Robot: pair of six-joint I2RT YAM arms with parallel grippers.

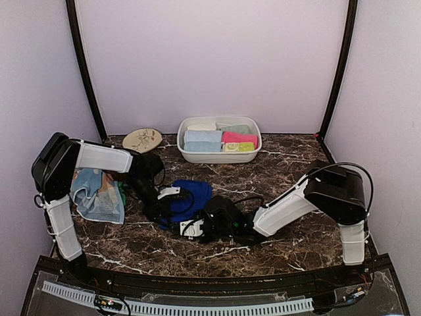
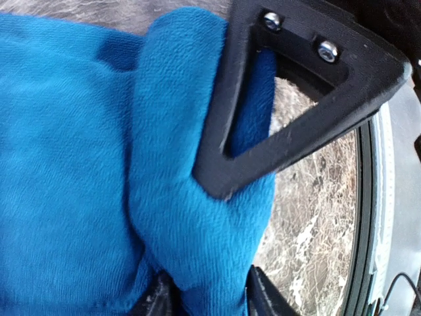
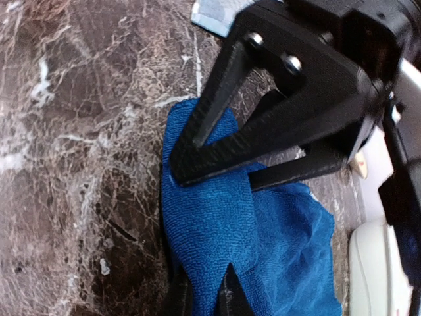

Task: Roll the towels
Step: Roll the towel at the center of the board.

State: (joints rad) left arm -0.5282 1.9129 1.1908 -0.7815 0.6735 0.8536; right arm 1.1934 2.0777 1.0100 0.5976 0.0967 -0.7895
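A royal blue towel (image 1: 192, 196) lies crumpled on the marble table in front of both arms. My left gripper (image 1: 172, 201) is partly open around a folded edge of it; in the left wrist view the fold (image 2: 191, 217) runs down between my jaws (image 2: 204, 293). My right gripper (image 1: 186, 222) is shut on the near edge of the same towel (image 3: 217, 224), with cloth pinched between its fingers (image 3: 204, 293). Each wrist view shows the other gripper's black triangular finger (image 2: 296, 112) (image 3: 263, 125) pressed against the towel.
A pile of loose towels (image 1: 97, 194) in pale blue, green and rust lies at the left by the left arm. A white oval tub (image 1: 219, 157) holding several folded towels stands at the back centre. A cream leaf-pattern plate (image 1: 142, 139) sits to its left.
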